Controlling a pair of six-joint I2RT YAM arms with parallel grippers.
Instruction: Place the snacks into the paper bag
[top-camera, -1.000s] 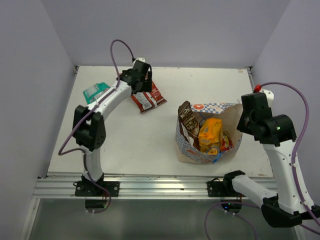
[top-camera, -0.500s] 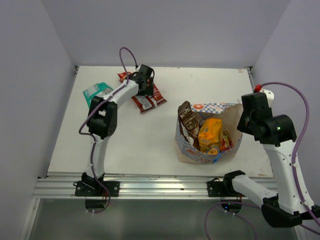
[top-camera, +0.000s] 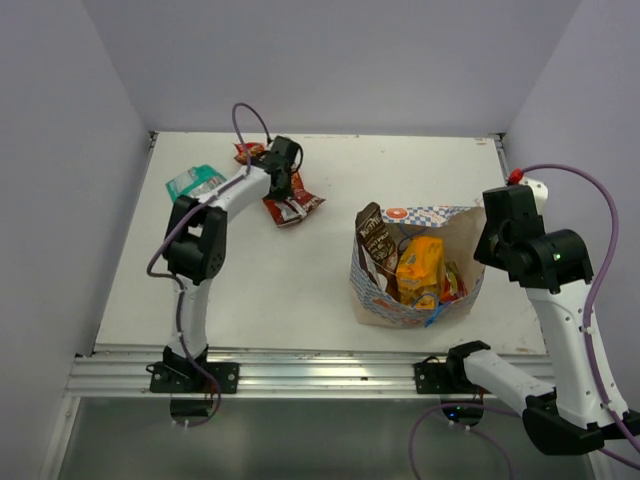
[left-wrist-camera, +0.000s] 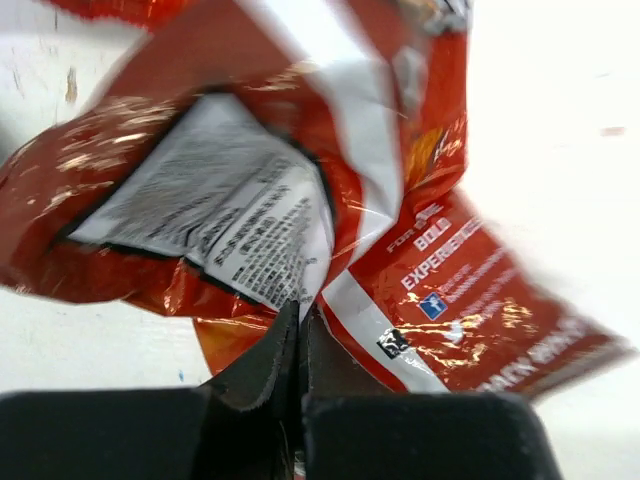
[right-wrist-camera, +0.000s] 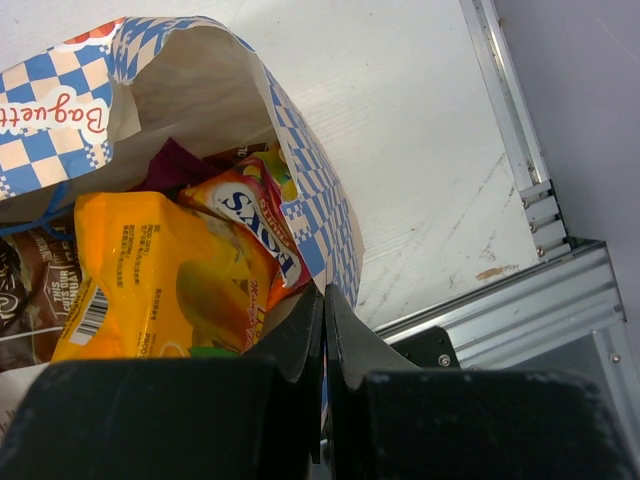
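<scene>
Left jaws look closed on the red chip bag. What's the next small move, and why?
Probably lift the left gripper straight up a little: its jaws pinch the red chip bag, which lies on the table, well left of the paper bag.

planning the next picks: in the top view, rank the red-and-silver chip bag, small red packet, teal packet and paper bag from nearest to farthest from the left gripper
1. red-and-silver chip bag: pinched in the left gripper.
2. small red packet: just beyond it, toward the far left.
3. teal packet: farther out to the left.
4. paper bag: across the table, on the right.
</scene>
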